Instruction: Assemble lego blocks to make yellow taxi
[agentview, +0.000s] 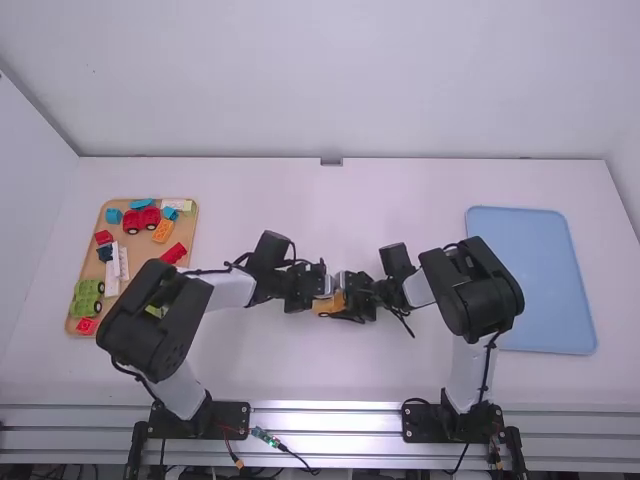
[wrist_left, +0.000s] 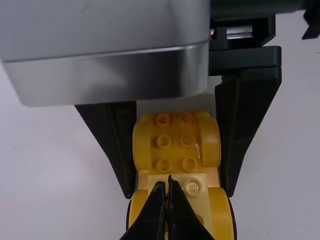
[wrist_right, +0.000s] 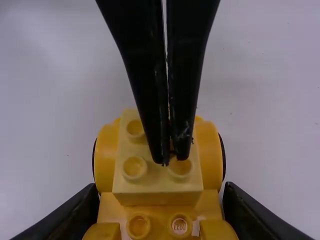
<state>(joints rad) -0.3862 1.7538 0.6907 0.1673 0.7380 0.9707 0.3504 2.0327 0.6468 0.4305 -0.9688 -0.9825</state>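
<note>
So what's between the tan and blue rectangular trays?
The black-and-white left arm, yellow brick car and black-and-white right arm: high view.

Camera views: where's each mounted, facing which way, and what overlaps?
High: fixed above and behind the arms, facing forward-down over the table; both arms show, bases at bottom edge.
Left wrist: on the left arm, looking past its own closed fingers at the yellow build.
Right wrist: on the right arm, own fingers either side of the build.
Shared: both wrist views show the build and both grippers' fingers.
</note>
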